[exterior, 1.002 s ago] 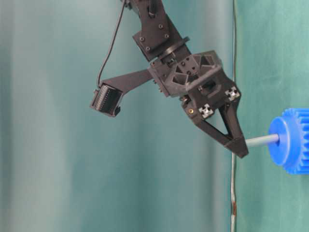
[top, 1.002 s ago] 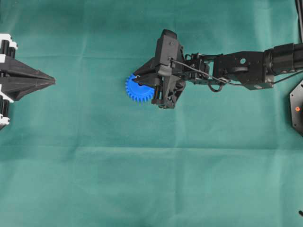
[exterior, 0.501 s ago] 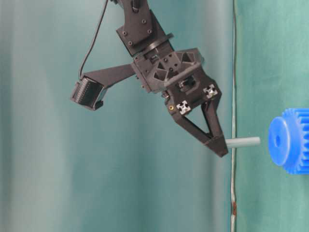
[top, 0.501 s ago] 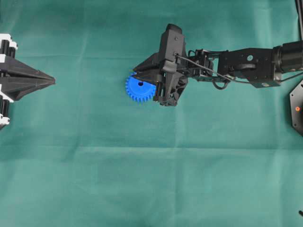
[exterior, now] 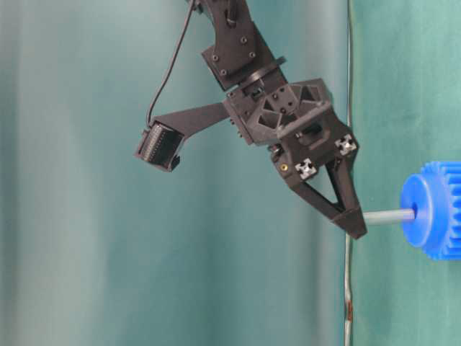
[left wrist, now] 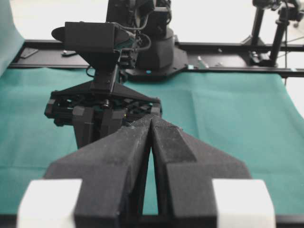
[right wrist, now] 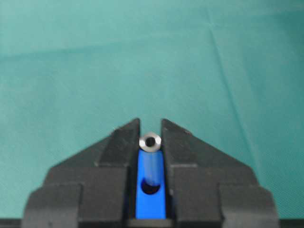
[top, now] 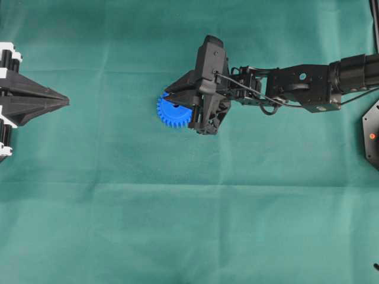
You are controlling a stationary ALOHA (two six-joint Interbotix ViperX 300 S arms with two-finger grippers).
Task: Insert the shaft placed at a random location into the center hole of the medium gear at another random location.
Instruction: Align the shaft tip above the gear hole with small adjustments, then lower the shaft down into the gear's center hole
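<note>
One green cloth [top: 177, 225] covers the whole worktop in the overhead view, creased in faint lines. On it lies one blue gear [top: 173, 111], partly under the right gripper [top: 190, 110]; the left gripper [top: 64, 103] sits at the left edge, well apart. One black plate with an orange dot [top: 372, 136] shows at the right edge.

From table level, the cloth fills the background. The right gripper [exterior: 353, 225] has its jaws clenched on one grey pin [exterior: 387, 215], whose far end meets the middle of the gear [exterior: 432, 209].

From the left wrist, the left gripper [left wrist: 150, 124] has its jaws pressed together with nothing between them. Beyond the cloth runs one black rail [left wrist: 228, 70] with stands, against a pale room.

From the right wrist, the pin [right wrist: 150, 142] stands end-on between the fingertips [right wrist: 127, 135], its lower end at the edge of the gear's center hole [right wrist: 151, 188].

No writing can be read in any view.
</note>
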